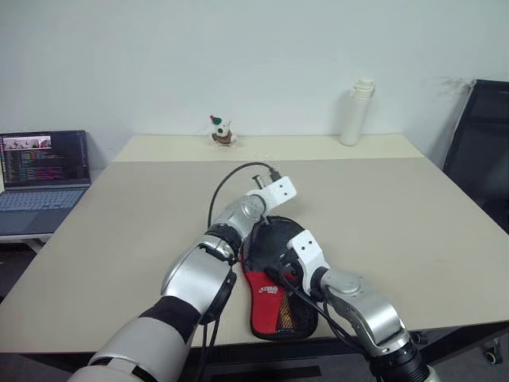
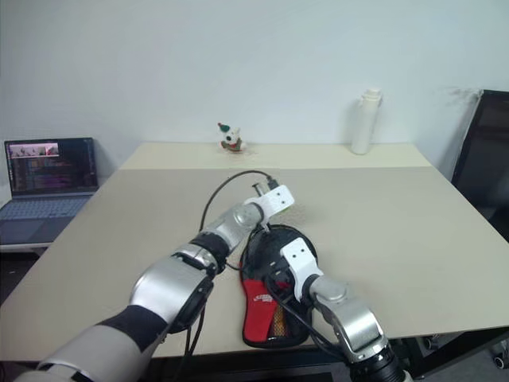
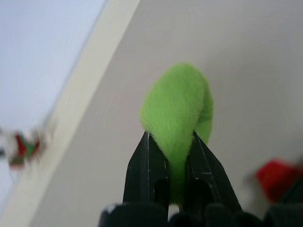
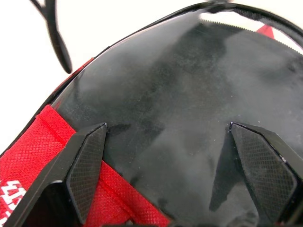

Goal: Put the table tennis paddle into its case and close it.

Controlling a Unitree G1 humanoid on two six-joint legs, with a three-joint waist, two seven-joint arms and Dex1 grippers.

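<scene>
Since the table tennis paddle (image 4: 189,109) already lies hidden in the partly unzipped case (image 1: 274,306) at the counter (image 1: 413,215) front edge, left end effector (image 3: 170,179), pinching a green fuzzy tab (image 3: 177,113), should pull steadily round the rim; right end effector (image 4: 175,165), spread wide, braces the case.

Your left arm (image 1: 238,219) hides the case's (image 1: 274,306) upper left part. Laptop (image 1: 40,179) cut off at left edge. Small figurine (image 1: 222,132) at top centre looks like a white dog in a Christmas hat.
</scene>
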